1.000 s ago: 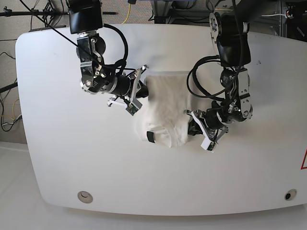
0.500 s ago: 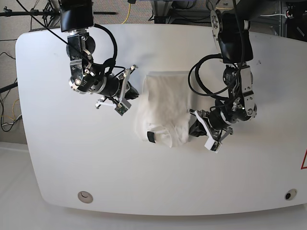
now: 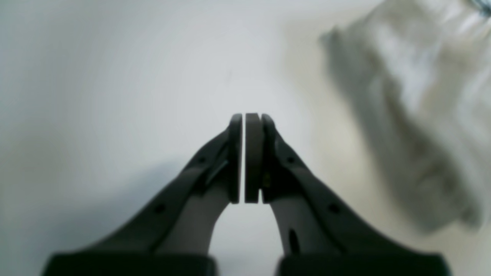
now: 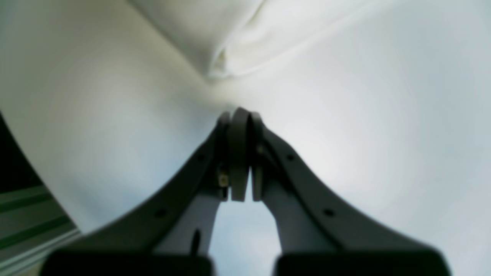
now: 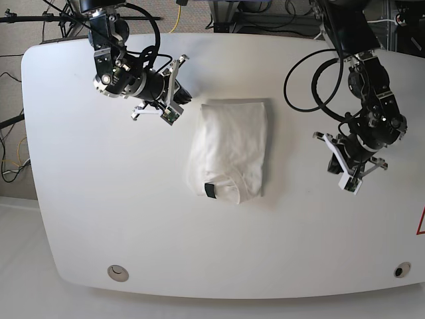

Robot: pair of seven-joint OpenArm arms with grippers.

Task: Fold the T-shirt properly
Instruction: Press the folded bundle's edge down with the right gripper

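The white T-shirt (image 5: 229, 149) lies folded in a narrow upright rectangle in the middle of the table, its small black tag (image 5: 210, 191) at the lower left corner. No print shows. My left gripper (image 5: 337, 163) hovers to the shirt's right, well apart from it, jaws shut on nothing. The left wrist view has that gripper (image 3: 245, 119) over bare table with the blurred T-shirt (image 3: 414, 115) off to the right. My right gripper (image 5: 180, 93) sits up and left of the shirt, also shut and empty. In the right wrist view a folded corner of the T-shirt (image 4: 230, 34) lies ahead of the gripper (image 4: 238, 115).
The white table (image 5: 99, 219) has rounded corners and two round grommets (image 5: 117, 271) (image 5: 398, 270) near its front edge. Cables and stands crowd the space behind the far edge. A red marking (image 5: 420, 222) shows at the right border.
Both arms have pulled away from the T-shirt: the one on the right swung out to the right, the one on the left rose up and left. The shirt now lies flat and untouched.
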